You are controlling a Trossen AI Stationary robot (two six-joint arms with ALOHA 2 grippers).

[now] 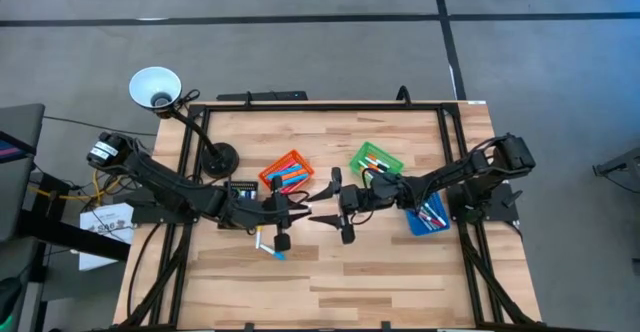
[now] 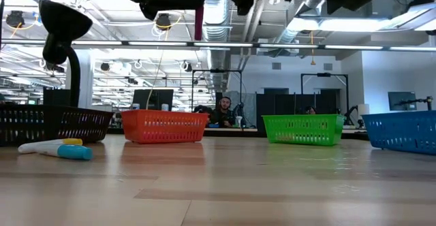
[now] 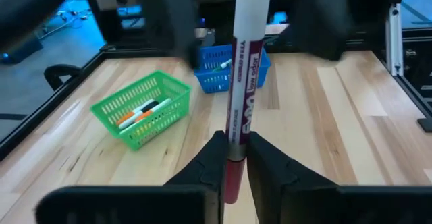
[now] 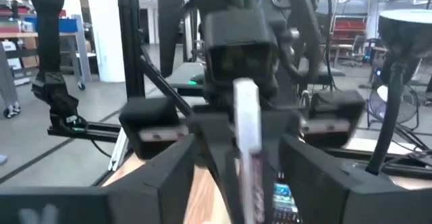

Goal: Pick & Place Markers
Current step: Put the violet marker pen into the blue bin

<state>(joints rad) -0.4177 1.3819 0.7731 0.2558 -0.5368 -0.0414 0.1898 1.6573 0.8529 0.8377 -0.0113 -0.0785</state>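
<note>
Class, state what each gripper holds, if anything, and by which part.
The left gripper pinches a white marker near its pink end. The right gripper stands open around it.

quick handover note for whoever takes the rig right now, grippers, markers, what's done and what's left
Left gripper: shut on a white and maroon marker, held up mid-table.
Right gripper: open, its fingers on either side of that marker's far end; handover under way.
Done: markers lie in the orange bin, green bin and blue bin.
Left: pass this marker on and bin it; two loose markers remain on the table.
</note>
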